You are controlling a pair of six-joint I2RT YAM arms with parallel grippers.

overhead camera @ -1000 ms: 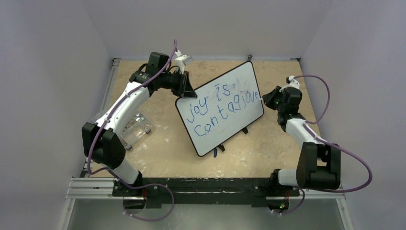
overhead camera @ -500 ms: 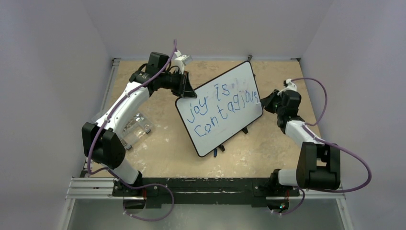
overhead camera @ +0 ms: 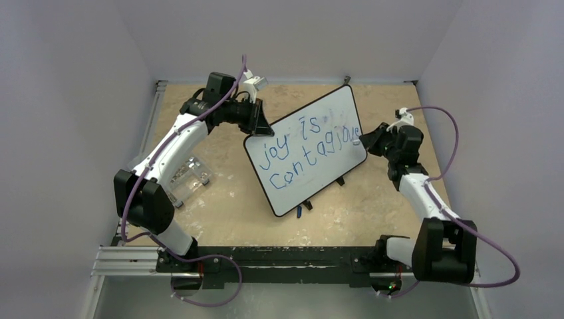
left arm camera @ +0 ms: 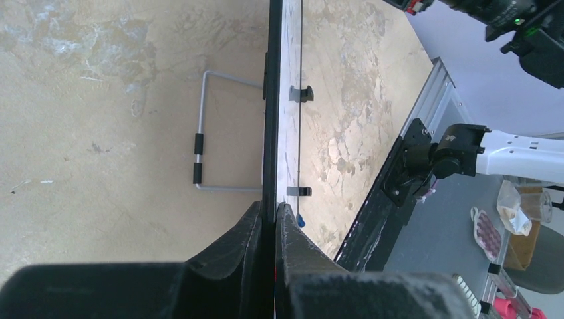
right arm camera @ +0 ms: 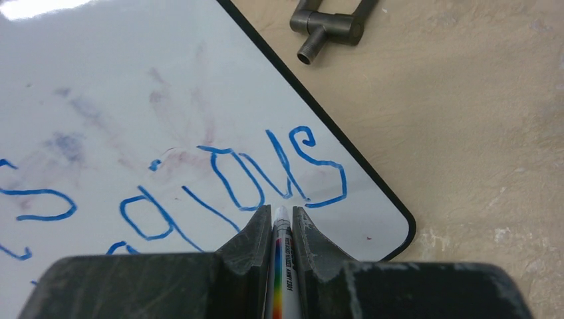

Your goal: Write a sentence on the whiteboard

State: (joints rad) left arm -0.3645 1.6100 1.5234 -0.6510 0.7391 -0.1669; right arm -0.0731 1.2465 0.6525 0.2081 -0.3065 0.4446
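Both arms extended, flanking whiteboard

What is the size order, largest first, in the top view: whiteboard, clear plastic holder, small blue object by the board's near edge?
1. whiteboard
2. clear plastic holder
3. small blue object

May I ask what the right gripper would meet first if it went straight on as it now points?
The whiteboard: the marker held in the right gripper aims at its face by the end of the sentence, so its tip lands first. It may already touch; depth is unclear.
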